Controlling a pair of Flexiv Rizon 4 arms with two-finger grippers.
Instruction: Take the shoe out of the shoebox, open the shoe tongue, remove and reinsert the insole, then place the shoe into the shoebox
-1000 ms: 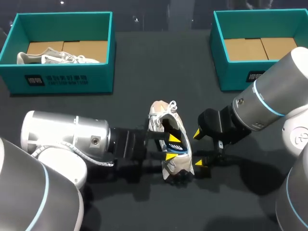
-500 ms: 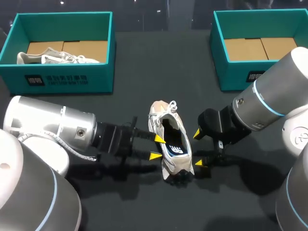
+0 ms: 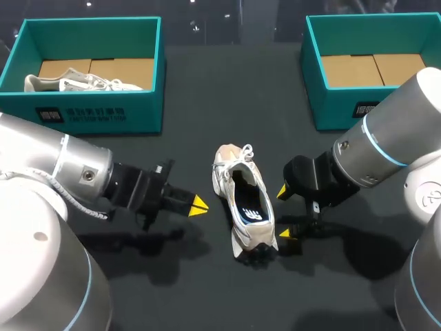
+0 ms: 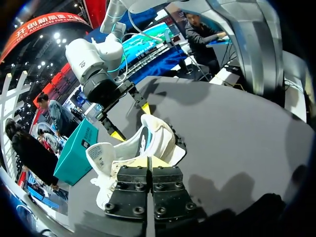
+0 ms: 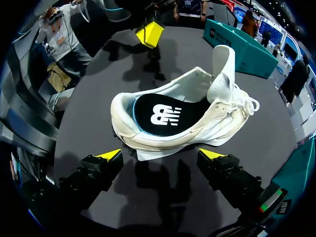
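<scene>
A white shoe (image 3: pixel 244 207) stands upright on the dark table, tongue pulled open, and a dark insole (image 3: pixel 252 208) with a white logo sits inside it. My left gripper (image 3: pixel 198 205) is shut and empty, a short way left of the shoe. In the left wrist view its joined tips (image 4: pixel 148 162) point at the shoe (image 4: pixel 143 145). My right gripper (image 3: pixel 285 212) stands open just right of the shoe. In the right wrist view the shoe (image 5: pixel 177 116) and insole (image 5: pixel 160 114) lie just ahead of my open right gripper (image 5: pixel 162 155), not between its fingers.
At the back left a teal shoebox (image 3: pixel 89 114) holds another pale shoe (image 3: pixel 83 84). A second teal shoebox (image 3: pixel 331 107) at the back right shows only its cardboard floor. My right arm partly covers that box's front corner.
My left gripper has pulled out of the shoe, moved left and shut. The insole now shows uncovered in the shoe. The right arm and the shoe have stayed put.
</scene>
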